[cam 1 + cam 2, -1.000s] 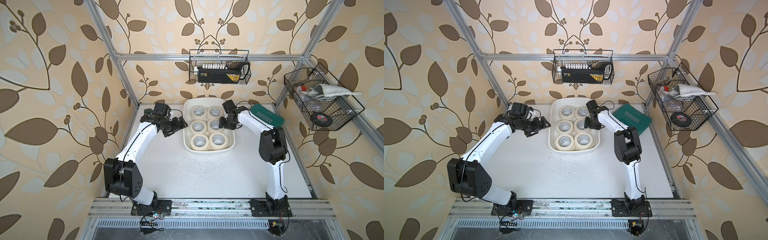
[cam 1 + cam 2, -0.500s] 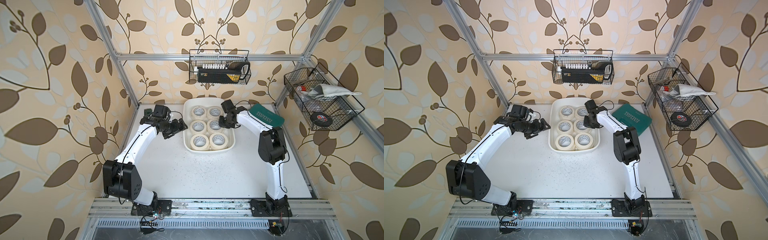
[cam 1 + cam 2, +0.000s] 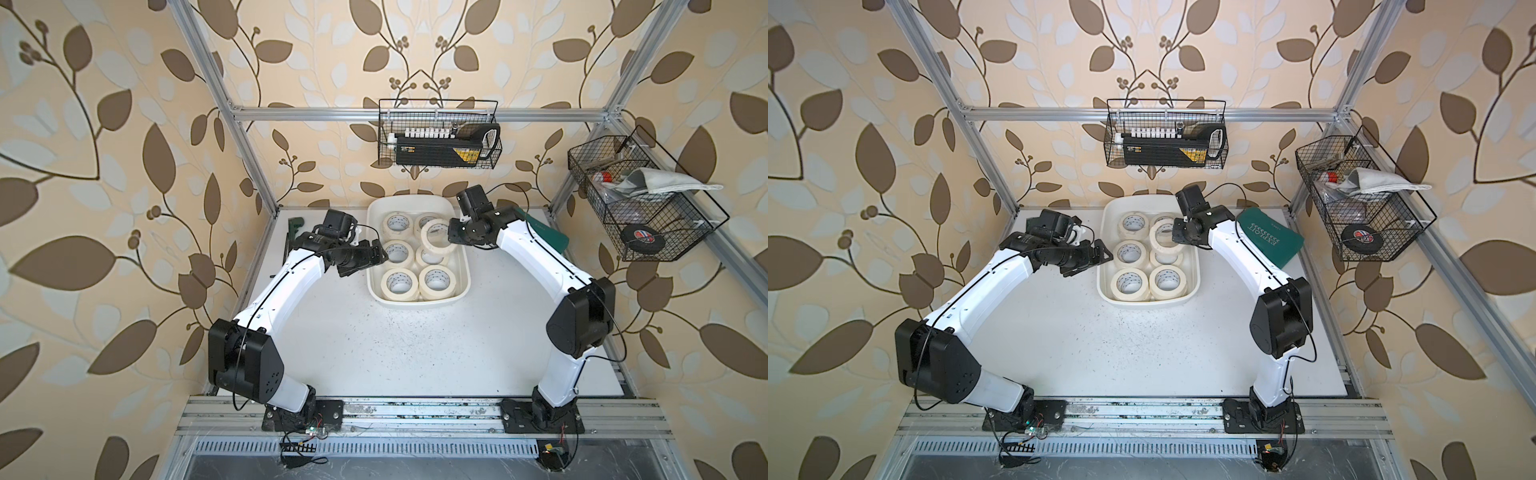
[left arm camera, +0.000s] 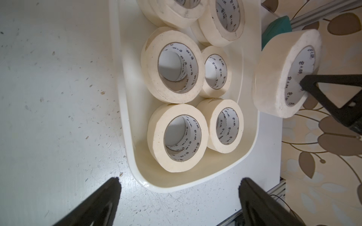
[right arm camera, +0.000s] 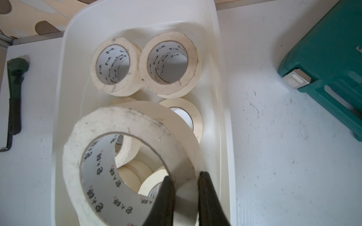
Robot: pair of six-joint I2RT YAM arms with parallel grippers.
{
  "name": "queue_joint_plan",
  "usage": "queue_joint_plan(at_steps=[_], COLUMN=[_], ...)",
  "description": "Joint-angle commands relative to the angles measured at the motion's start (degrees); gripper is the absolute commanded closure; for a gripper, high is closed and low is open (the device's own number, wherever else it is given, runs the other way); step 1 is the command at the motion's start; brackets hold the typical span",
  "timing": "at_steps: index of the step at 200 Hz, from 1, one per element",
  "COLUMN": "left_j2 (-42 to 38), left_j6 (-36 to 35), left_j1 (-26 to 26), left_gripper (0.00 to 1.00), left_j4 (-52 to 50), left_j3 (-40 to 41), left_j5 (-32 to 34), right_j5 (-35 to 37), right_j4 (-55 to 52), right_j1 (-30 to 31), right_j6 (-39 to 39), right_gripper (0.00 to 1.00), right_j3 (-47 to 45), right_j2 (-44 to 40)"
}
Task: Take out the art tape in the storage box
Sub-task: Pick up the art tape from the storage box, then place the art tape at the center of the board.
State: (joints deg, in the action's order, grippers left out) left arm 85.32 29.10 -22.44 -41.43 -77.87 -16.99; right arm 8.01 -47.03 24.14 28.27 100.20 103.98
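The white storage box (image 3: 415, 302) (image 3: 1144, 302) stands at the back middle of the table with several cream art tape rolls (image 3: 399, 282) (image 4: 156, 137) stacked inside. My right gripper (image 3: 449, 237) (image 3: 1177, 237) (image 5: 184, 176) is shut on the wall of one roll (image 3: 426, 239) (image 3: 1155, 241) (image 5: 125, 121), with one finger inside the ring and one outside. That roll hangs tilted above the box's right side and also shows in the left wrist view (image 4: 274, 78). My left gripper (image 3: 370, 259) (image 3: 1096, 262) (image 4: 180, 181) is open and holds nothing. It hovers just outside the box's left rim.
A teal tool case (image 3: 548, 235) (image 5: 333, 58) lies right of the box. A dark green hand tool (image 3: 294, 228) (image 5: 13, 97) lies at the back left. Wire baskets hang on the back wall (image 3: 438, 137) and the right wall (image 3: 640, 199); the right one holds a black tape roll (image 3: 640, 237).
My right gripper has shut on a roll in the box and raised it off the stack. The left gripper has edged a little closer to the box.
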Motion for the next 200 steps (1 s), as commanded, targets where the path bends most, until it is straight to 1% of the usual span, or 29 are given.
queue_joint_plan(at_steps=[1, 46, 76, 88, 105, 128, 157, 175, 200], left_j2=[0.1, 3.8, 6.9, 8.1, 9.4, 12.0, 16.1, 16.9, 17.3], left_j6=[-5.0, -10.7, -13.7, -14.0, -15.4, -14.8, -13.8, -13.1, -12.3], left_j1=[-5.1, -14.5, -20.4, -21.9, -24.1, -24.7, -24.8, -24.8, -24.8], left_gripper=[0.03, 0.05, 0.07, 0.09, 0.09, 0.09, 0.11, 0.13, 0.2], left_j4=[1.0, 3.0, 3.5, 3.7, 5.5, 6.6, 4.8, 5.3, 6.3], left_j3=[-4.0, -6.1, -7.5, -7.7, -7.1, -7.5, -11.3, -11.6, -11.6], left_j5=[5.7, 10.6, 13.5, 16.2, 20.3, 22.8, 24.2, 24.6, 24.7], right_j5=[2.3, 2.1, 1.5, 1.5, 1.3, 1.3, 1.5, 1.7, 1.8], right_j4=[-1.6, -0.1, 0.9, 1.0, 1.6, 2.1, 2.1, 2.4, 2.5], right_j1=[2.0, 5.8, 7.0, 7.3, 7.6, 8.2, 8.6, 8.7, 8.7], right_j6=[-0.8, 0.5, 1.3, 1.6, 2.0, 2.4, 2.9, 2.9, 2.9], right_gripper=[0.97, 0.97, 0.97, 0.97, 0.97, 0.97, 0.97, 0.97, 0.97], right_j3=[-5.0, -14.8, -19.0, -20.0, -21.1, -22.2, -23.2, -23.6, -24.0], right_j2=[-3.6, -10.3, -12.7, -13.5, -14.5, -15.2, -16.2, -16.7, -17.1])
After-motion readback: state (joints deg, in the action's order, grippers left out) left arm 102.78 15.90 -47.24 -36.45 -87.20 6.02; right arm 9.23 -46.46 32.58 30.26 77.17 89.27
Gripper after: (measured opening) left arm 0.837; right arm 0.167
